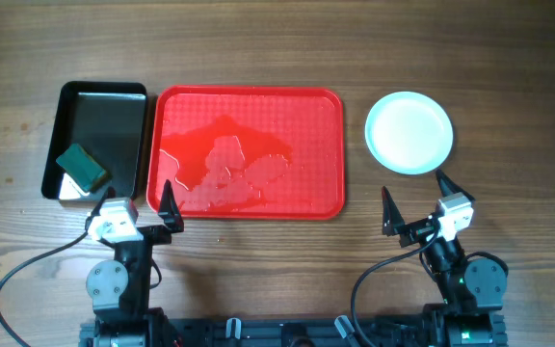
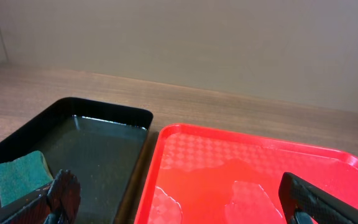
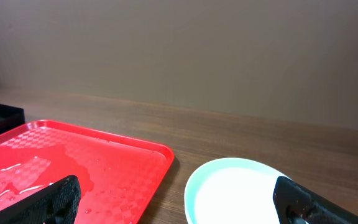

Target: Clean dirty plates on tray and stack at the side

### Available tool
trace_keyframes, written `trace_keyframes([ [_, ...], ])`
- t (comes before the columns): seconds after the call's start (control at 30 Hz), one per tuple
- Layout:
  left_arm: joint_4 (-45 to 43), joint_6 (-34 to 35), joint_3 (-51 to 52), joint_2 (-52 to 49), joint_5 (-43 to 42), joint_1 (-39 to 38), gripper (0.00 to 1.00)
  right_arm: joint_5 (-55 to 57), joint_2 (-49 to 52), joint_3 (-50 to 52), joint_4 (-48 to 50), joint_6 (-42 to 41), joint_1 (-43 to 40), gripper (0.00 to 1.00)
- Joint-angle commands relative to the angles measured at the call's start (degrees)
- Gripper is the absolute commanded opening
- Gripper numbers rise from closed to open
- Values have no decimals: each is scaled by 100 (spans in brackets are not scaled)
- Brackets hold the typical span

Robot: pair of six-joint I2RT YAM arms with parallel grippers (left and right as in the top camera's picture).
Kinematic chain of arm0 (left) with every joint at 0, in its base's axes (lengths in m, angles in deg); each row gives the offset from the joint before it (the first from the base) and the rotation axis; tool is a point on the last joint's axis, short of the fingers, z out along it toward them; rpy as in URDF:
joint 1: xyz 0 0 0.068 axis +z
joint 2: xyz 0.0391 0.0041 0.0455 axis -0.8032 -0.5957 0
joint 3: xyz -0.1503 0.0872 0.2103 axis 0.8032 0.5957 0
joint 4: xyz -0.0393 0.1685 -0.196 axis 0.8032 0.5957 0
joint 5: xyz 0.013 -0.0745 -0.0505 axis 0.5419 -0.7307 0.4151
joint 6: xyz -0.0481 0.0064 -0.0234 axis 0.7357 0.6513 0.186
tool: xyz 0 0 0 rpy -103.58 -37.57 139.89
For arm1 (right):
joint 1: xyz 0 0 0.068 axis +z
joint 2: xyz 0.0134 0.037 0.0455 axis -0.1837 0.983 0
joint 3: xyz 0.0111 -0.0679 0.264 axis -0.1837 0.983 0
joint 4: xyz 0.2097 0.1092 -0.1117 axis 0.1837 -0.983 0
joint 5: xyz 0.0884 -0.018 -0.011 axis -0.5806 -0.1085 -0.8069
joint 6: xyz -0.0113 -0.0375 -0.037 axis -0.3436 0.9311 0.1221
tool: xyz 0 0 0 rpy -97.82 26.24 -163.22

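Wooden table (image 1: 277, 48), with the red tray (image 1: 333, 145) lying long side left to right and the plates (image 1: 409, 132) off it to the right.
From above, the plates show as one clean pale disc on bare wood near the tray's right short edge, apart from it; how many are stacked cannot be told. Wet patches (image 1: 224, 169) cover the tray's middle. The left claw (image 1: 135, 198) and right claw (image 1: 417, 196) both gape wide, holding nothing. The left wrist view misses the plates but shows the black tray (image 1: 114, 120) with its green sponge (image 1: 83, 166). The right wrist view shows the plates' rim.
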Motion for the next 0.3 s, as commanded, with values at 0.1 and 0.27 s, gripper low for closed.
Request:
trace_keyframes([
  [0.1,-22,-111,48,61,-107,-31,100,-90,-35,9,13,-81,-17,100],
  [0.27,-22,-111,48,61,-107,-31,100,-90,-35,9,13,-83,-17,100],
])
